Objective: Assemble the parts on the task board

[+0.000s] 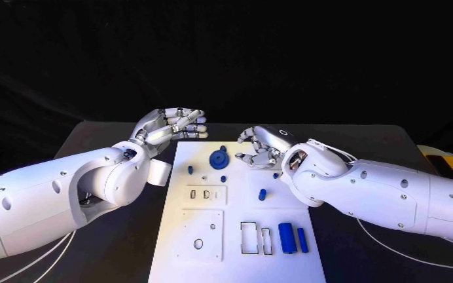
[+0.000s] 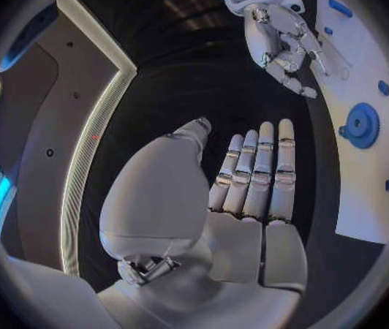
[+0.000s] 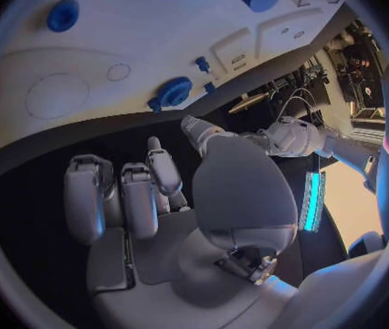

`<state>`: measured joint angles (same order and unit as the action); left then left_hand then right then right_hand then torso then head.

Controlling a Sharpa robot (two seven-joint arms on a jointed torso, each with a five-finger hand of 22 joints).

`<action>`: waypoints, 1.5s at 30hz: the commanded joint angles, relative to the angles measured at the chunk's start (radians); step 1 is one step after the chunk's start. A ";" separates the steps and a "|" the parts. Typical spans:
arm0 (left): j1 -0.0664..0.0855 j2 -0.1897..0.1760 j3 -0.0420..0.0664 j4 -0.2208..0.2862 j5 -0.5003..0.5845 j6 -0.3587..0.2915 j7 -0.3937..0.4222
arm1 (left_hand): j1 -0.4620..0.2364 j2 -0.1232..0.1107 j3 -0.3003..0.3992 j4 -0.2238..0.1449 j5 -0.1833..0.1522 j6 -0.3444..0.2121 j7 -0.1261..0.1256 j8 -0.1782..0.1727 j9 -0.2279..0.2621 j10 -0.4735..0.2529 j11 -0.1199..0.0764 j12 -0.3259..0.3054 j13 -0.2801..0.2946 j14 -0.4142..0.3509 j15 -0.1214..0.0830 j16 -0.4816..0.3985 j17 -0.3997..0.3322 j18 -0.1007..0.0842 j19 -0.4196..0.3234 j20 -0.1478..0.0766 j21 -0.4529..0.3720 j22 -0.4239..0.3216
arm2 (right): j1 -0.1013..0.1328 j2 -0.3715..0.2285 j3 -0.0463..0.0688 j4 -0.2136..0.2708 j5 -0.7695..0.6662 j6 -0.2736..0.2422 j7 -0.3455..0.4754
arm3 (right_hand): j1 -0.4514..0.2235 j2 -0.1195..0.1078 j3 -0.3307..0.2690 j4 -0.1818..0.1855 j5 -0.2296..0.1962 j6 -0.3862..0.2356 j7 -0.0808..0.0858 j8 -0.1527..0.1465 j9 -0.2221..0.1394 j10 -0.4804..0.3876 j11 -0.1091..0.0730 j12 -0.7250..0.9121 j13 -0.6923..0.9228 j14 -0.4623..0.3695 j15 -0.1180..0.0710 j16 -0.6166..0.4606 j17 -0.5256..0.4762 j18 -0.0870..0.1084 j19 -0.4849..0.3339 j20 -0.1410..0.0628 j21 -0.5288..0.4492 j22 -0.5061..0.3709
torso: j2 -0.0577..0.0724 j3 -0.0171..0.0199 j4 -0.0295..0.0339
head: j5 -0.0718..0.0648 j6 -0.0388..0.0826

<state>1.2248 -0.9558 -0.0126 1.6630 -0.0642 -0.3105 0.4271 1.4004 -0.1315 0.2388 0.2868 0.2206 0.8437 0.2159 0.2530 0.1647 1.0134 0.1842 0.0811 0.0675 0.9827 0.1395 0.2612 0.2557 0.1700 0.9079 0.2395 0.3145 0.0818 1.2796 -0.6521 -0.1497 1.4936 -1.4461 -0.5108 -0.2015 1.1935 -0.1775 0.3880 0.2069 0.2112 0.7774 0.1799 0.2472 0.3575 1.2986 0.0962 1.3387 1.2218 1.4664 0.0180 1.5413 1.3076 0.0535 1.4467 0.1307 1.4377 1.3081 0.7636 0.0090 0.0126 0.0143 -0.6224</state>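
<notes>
My left hand (image 1: 175, 124) hovers at the board's (image 1: 213, 244) far left corner, fingers straight and close together, holding nothing. My right hand (image 1: 264, 147) hangs over the far edge near the blue gear (image 1: 219, 158), fingers curled in loosely, also bare. The risk I judge: the small pegs (image 1: 262, 194) are smooth hard plastic (slick to metal fingers), so a clumsy pinch could flick one off onto the worktop. Two blue blocks (image 1: 292, 238) lie near the board's near right.
</notes>
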 commanded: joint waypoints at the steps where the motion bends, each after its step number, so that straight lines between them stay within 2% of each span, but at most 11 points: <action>1: 0.001 0.005 0.001 -0.002 0.002 0.012 0.008 | 0.001 0.007 -0.004 0.000 -0.001 -0.006 0.027 -0.003 -0.001 0.000 0.004 -0.004 0.000 -0.007 0.002 -0.004 0.001 0.014 0.004 0.006 -0.006 -0.001 | 0.003 0.014 0.000 -0.007 0.064 0.064 0.027 | -0.001 0.013 0.010 0.002 0.003 -0.014 -0.005 -0.015 -0.006 0.011 -0.004 0.008 0.007 0.084 0.003 0.007 0.163 -0.010 0.008 -0.002 0.007 0.113 | -0.001 0.0013 0.0009 | 0.002 -0.001; 6: 0.001 0.007 0.001 -0.004 0.002 0.011 0.009 | 0.002 0.008 -0.004 0.000 -0.001 -0.007 0.027 -0.004 -0.001 -0.001 0.004 -0.006 0.000 -0.007 0.002 -0.005 0.003 0.014 0.004 0.007 -0.007 -0.002 | 0.006 0.047 0.000 -0.036 0.075 0.096 0.024 | -0.003 0.016 0.014 0.004 0.002 -0.029 -0.016 -0.034 -0.016 0.016 -0.014 0.010 0.011 0.084 -0.005 0.008 0.165 -0.010 0.008 -0.008 0.007 0.113 | -0.001 -0.0002 0.0026 | 0.001 -0.002; 19: 0.001 0.011 0.001 -0.005 0.002 0.010 0.009 | 0.002 0.008 -0.004 0.000 -0.001 -0.007 0.027 -0.004 -0.001 0.000 0.004 -0.006 0.000 -0.007 0.002 -0.005 0.003 0.014 0.004 0.007 -0.007 -0.002 | -0.006 0.144 -0.002 -0.136 0.082 0.162 0.013 | 0.007 0.020 0.024 -0.005 0.006 -0.033 -0.023 -0.044 -0.021 0.017 -0.022 0.009 0.013 0.084 -0.012 0.008 0.165 -0.008 0.003 -0.015 0.001 0.108 | 0.002 -0.0013 0.0008 | 0.006 -0.008; 25: 0.001 0.011 0.001 -0.005 0.002 0.011 0.009 | 0.002 0.008 -0.004 0.000 -0.001 -0.007 0.027 -0.004 -0.001 0.000 0.004 -0.006 0.000 -0.007 0.002 -0.005 0.003 0.014 0.004 0.007 -0.007 -0.002 | -0.013 0.168 -0.003 -0.167 0.076 0.170 0.014 | 0.007 0.020 0.025 -0.006 0.006 -0.044 -0.025 -0.051 -0.027 0.017 -0.027 0.009 0.014 0.084 -0.016 0.008 0.165 -0.008 0.004 -0.018 0.001 0.109 | 0.000 0.0002 -0.0004 | 0.008 -0.011; 39: 0.001 0.009 0.001 -0.004 0.002 0.010 0.008 | 0.002 0.008 -0.004 0.000 -0.001 -0.007 0.027 -0.004 -0.001 0.000 0.004 -0.006 0.000 -0.007 0.002 -0.005 0.003 0.014 0.004 0.007 -0.007 -0.002 | -0.020 0.186 -0.004 -0.188 0.069 0.210 0.012 | 0.002 0.022 0.028 -0.005 0.004 -0.024 -0.029 -0.047 -0.025 0.020 -0.030 0.011 0.019 0.085 -0.020 0.008 0.166 -0.008 0.003 -0.023 0.001 0.109 | -0.001 0.0003 -0.0034 | 0.012 -0.016; 45: 0.001 0.010 0.001 -0.005 0.002 0.011 0.007 | 0.002 0.008 -0.004 0.000 -0.001 -0.007 0.027 -0.004 -0.001 0.000 0.004 -0.006 0.000 -0.007 0.002 -0.005 0.003 0.014 0.004 0.007 -0.007 -0.002 | -0.020 0.177 -0.004 -0.183 0.055 0.183 0.003 | -0.001 0.024 0.028 -0.003 0.004 -0.019 -0.029 -0.046 -0.025 0.022 -0.028 0.013 0.021 0.085 -0.020 0.008 0.167 -0.008 0.003 -0.023 0.000 0.108 | 0.000 0.0003 -0.0019 | 0.011 -0.016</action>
<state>1.2249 -0.9482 -0.0125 1.6564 -0.0641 -0.3104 0.4273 1.4004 -0.1314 0.2388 0.2868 0.2206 0.8437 0.2159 0.2531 0.1647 1.0134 0.1842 0.0811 0.0675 0.9827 0.1396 0.2612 0.2572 0.1699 0.9115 0.2431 0.3145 0.0805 1.2606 -0.4725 -0.1536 1.3078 -1.3700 -0.3324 -0.1916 1.1963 -0.1619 0.4101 0.2013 0.2112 0.7497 0.1508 0.1995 0.3310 1.3181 0.0692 1.3480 1.2423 1.4665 0.0033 1.5451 1.3073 0.0537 1.4500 0.1125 1.4423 1.3075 0.7632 0.0094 0.0098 0.0264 -0.6387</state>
